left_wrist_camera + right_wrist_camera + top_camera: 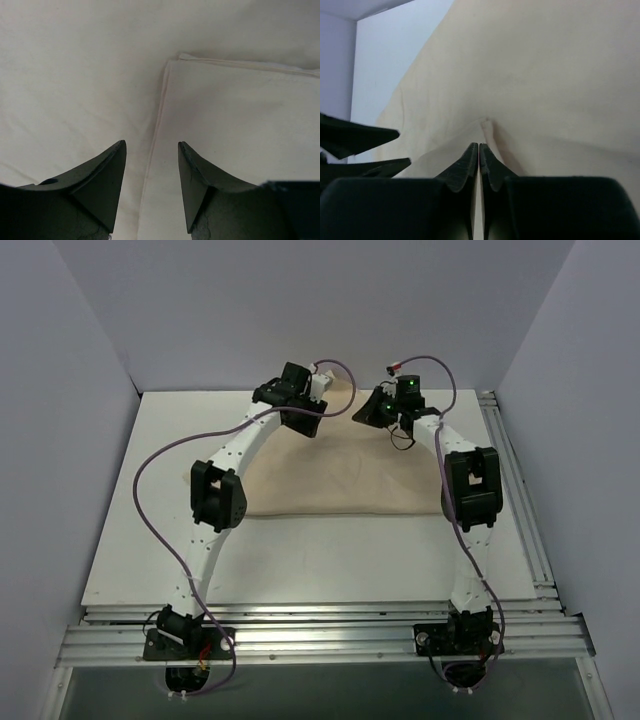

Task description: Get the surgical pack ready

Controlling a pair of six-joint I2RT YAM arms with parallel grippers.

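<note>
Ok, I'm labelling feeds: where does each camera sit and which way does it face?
Top external: above and behind, looking down; left arm, right arm show.
Left wrist: facing down at the cloth corner; open left gripper shows.
Right wrist: low, facing along the cloth; shut right gripper pinches it.
All share the cloth.

Top external sits high above and behind the arm bases (175,630), tilted down toward the back wall (320,310). It's far enough out to hold the whole tabletop (300,570), both arms and the tan cloth sheet (340,480). Left wrist cam looks past the left end effector (151,144), steeply down and very close on a hemmed corner of the sheet; right wrist cam looks past the right end effector (479,146) at a lower angle, skimming the sheet toward an enclosure wall (390,55). Shared ground: all three see the sheet, the wrist views only its far strip.
</note>
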